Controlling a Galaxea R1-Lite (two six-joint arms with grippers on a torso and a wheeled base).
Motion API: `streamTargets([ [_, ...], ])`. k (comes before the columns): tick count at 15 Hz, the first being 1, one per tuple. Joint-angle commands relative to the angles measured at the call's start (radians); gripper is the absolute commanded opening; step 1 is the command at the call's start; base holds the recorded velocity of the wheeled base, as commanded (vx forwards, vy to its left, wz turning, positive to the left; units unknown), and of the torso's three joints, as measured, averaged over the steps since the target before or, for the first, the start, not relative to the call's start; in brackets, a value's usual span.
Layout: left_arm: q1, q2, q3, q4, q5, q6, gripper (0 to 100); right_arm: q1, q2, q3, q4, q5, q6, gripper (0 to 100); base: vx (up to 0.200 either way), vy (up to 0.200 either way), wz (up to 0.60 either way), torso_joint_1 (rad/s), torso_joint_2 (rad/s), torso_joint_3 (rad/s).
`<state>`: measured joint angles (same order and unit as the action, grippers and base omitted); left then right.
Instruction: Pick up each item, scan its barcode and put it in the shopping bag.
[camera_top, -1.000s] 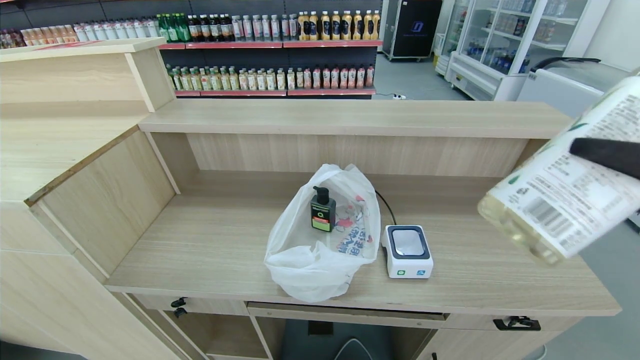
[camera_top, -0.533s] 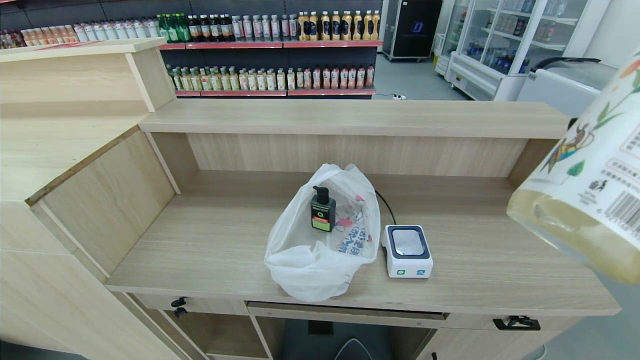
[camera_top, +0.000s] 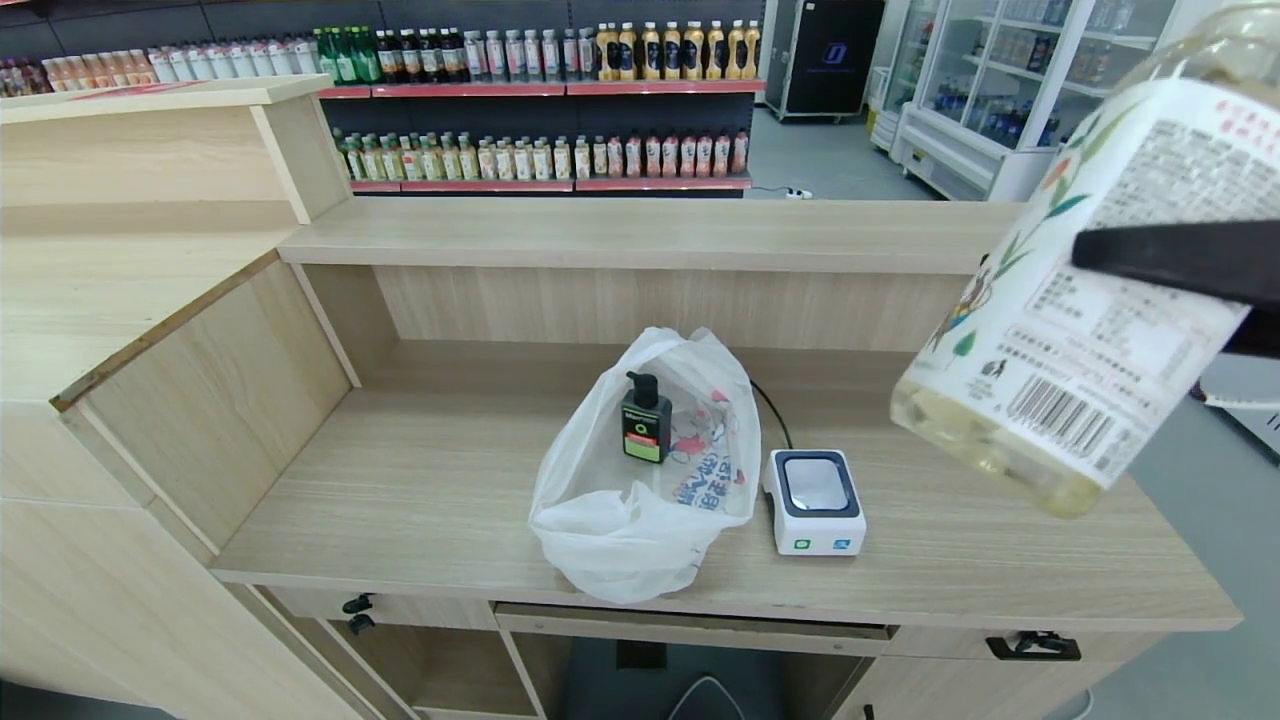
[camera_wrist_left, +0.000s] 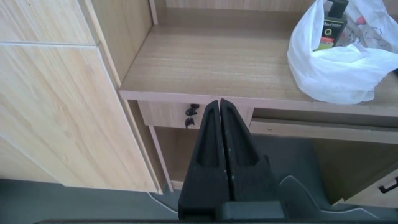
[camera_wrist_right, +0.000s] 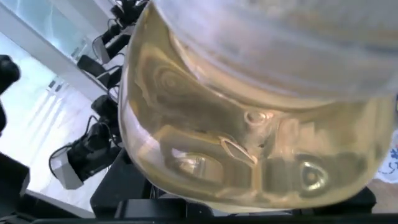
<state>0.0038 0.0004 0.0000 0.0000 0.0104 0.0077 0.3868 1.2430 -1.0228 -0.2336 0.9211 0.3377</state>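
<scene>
Wood counter (camera_top: 420, 480) w/ drink shelves (camera_top: 540, 90) + fridges (camera_top: 1000, 80) behind.

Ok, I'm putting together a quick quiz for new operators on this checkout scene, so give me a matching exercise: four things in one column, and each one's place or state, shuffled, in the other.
Things:
1. drink bottle
2. pump bottle
3. barcode scanner
4. left claw

Places or states:
A. standing inside the shopping bag
B. shut
C. on the counter, beside the bag
D. gripped and held tilted in the air

Pairs: 1-D, 2-A, 3-C, 4-B
</scene>
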Motion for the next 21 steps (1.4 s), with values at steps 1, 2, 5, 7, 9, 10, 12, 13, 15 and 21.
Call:
streamTargets([
  [1, 0.001, 0.0, 0.0, 0.0, 0.0, 0.0, 0, 0.057, 0.012, 0.015, 0.016, -0.082, -0.008, 0, 0.0, 0.0, 0.0, 0.0, 0.0, 0.0],
  [2, 0.001, 0.0, 0.0, 0.0, 0.0, 0.0, 0, 0.106, 0.018, 0.013, 0.027, -0.191, -0.026, 0, 0.0, 0.0, 0.0, 0.0, 0.0, 0.0],
  [5, 0.001, 0.0, 0.0, 0.0, 0.0, 0.0, 0, 0.201, 0.024, 0.004, 0.033, -0.332, -0.086, 0, 0.0, 0.0, 0.0, 0.0, 0.0, 0.0],
  [7, 0.001, 0.0, 0.0, 0.0, 0.0, 0.0, 0, 0.242, 0.026, 0.004, 0.037, -0.343, -0.085, 0, 0.0, 0.0, 0.0, 0.0, 0.0, 0.0],
  [9, 0.001, 0.0, 0.0, 0.0, 0.0, 0.0, 0, 0.291, 0.027, -0.013, 0.08, -0.393, -0.083, 0, 0.0, 0.0, 0.0, 0.0, 0.0, 0.0],
  [10, 0.001, 0.0, 0.0, 0.0, 0.0, 0.0, 0, 0.314, 0.026, -0.014, 0.097, -0.423, -0.083, 0, 0.0, 0.0, 0.0, 0.0, 0.0, 0.0],
  [12, 0.001, 0.0, 0.0, 0.0, 0.0, 0.0, 0, 0.326, 0.038, -0.014, 0.102, -0.43, -0.083, 0, 0.0, 0.0, 0.0, 0.0, 0.0, 0.0],
  [13, 0.001, 0.0, 0.0, 0.0, 0.0, 0.0, 0, 0.328, 0.055, -0.017, 0.099, -0.432, -0.086, 0, 0.0, 0.0, 0.0, 0.0, 0.0, 0.0],
  [15, 0.001, 0.0, 0.0, 0.0, 0.0, 0.0, 0, 0.328, 0.078, -0.026, 0.1, -0.433, -0.089, 0, 0.0, 0.0, 0.0, 0.0, 0.0, 0.0],
  [21, 0.001, 0.0, 0.0, 0.0, 0.0, 0.0, 0, 0.333, 0.159, -0.033, 0.077, -0.435, -0.243, 0, 0.0, 0.0, 0.0, 0.0, 0.0, 0.0],
])
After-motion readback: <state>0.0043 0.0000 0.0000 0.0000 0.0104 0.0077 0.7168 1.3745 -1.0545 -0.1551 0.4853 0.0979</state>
